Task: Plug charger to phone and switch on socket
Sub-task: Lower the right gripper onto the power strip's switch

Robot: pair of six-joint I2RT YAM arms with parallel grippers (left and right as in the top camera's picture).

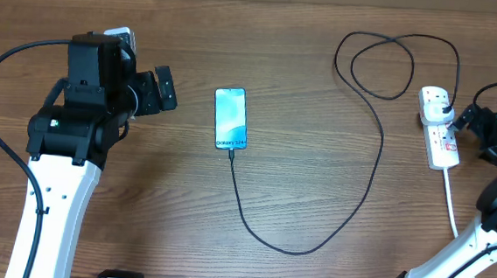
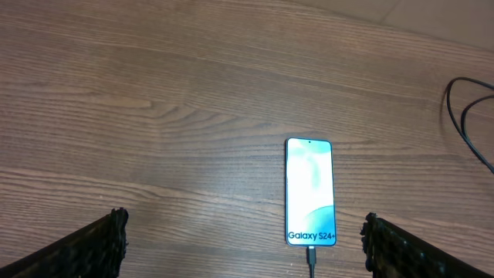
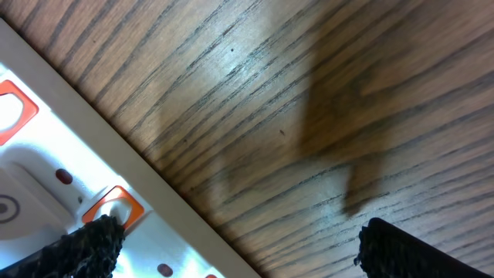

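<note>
Table (image 1: 165,203) open left of phone (image 1: 231,118); charger (image 1: 379,148) loops obstruct right side.

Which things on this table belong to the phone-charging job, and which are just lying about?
Belong to the job:
phone
charger cable
socket strip

Just lying about:
no loose extras show; besides these there is only the wooden table and the strip's own white cord

We list one table (image 1: 239,24): brown wood, grain running left to right, filling the overhead frame; even light, soft shadows.
</note>
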